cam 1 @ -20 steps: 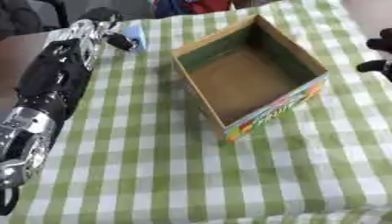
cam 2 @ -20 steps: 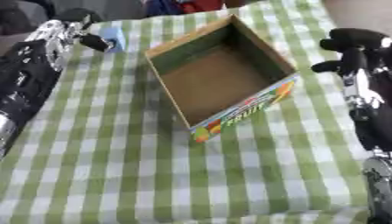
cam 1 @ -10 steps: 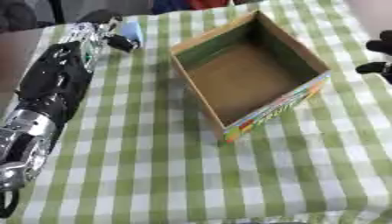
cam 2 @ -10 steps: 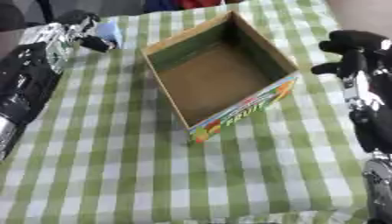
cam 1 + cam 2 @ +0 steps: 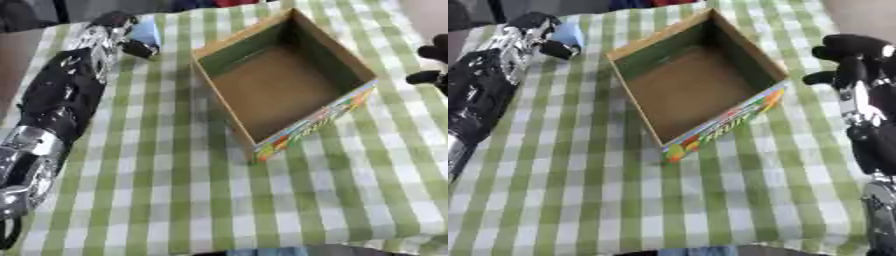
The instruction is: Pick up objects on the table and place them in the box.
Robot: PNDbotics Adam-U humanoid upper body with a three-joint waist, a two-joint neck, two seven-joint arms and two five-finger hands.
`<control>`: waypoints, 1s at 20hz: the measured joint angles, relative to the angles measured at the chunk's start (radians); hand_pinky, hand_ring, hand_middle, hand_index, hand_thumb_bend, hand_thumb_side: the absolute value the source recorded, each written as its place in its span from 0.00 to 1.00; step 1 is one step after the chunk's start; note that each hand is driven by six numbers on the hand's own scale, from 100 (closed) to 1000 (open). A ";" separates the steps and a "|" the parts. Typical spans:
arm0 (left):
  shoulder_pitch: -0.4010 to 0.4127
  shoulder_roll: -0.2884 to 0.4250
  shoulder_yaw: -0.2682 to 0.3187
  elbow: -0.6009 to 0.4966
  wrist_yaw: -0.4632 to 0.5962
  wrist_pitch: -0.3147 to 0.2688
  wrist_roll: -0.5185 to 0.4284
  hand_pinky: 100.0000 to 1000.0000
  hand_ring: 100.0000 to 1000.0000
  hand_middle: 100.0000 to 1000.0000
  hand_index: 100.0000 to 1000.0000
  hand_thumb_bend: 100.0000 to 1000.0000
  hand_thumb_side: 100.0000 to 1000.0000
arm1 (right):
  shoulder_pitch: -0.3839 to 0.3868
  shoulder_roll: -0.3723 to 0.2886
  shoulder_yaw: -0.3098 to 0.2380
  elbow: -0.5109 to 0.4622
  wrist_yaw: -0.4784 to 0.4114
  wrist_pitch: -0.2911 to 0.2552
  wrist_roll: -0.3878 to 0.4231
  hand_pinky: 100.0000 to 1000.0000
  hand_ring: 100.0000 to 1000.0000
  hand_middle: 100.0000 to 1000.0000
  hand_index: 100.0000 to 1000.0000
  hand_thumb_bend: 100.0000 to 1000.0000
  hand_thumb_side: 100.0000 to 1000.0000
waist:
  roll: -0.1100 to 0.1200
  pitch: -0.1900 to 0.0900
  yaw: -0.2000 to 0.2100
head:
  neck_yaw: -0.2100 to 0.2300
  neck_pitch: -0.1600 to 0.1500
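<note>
Task thing: a small light-blue object (image 5: 568, 34) at the far left of the tabletop (image 5: 579, 165), which is covered in green-and-white check cloth; its exact shape is hard to make out.
Left hand: the left hand (image 5: 535, 31) is stretched to the far-left corner, its fingers open around the light-blue object, dark fingertips showing on the object's near and left sides. I read it as not yet gripping the object, which still rests on the cloth.
Right hand: the right hand (image 5: 852, 60) stands at the right edge, just beside the box's right wall, fingers partly bent and holding nothing.
Box: the open cardboard box (image 5: 356, 73), empty inside, sits in the middle-far part of the tabletop, turned so one corner with a colourful printed side points toward the near edge.
Deciding relation: the box lies to the right of the left hand and slightly nearer, with a strip of bare cloth between them; the box's far-left wall is the first edge in the way.
Nearer hand: the left hand is at the object; the right hand is well apart from it, on the other side of the box.
Next move, as a judgement: once the hand has closed on the object, the carry probably runs rightward, with the object raised above the left wall before release over the brown floor.
Risk: clipping the wall could shove the light box.
</note>
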 measured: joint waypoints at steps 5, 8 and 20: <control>0.000 0.000 0.000 -0.006 0.001 -0.011 0.042 0.65 0.54 0.52 0.62 0.10 0.40 | -0.001 0.000 0.000 0.000 0.000 -0.001 0.001 0.57 0.75 0.69 0.70 0.00 0.27 | -0.003 -0.002 -0.001 | 0.000 0.000; 0.000 0.000 0.000 -0.022 0.016 -0.026 0.065 0.64 0.52 0.51 0.61 0.10 0.40 | -0.001 0.000 0.000 0.000 0.000 0.000 0.003 0.57 0.75 0.69 0.71 0.00 0.27 | -0.004 -0.015 0.001 | -0.001 0.000; -0.001 -0.011 -0.135 -0.314 0.175 -0.213 -0.037 0.66 0.53 0.52 0.63 0.14 0.46 | 0.008 0.000 0.000 0.000 -0.001 0.004 0.008 0.57 0.75 0.69 0.71 0.00 0.27 | -0.010 -0.094 0.047 | -0.025 0.004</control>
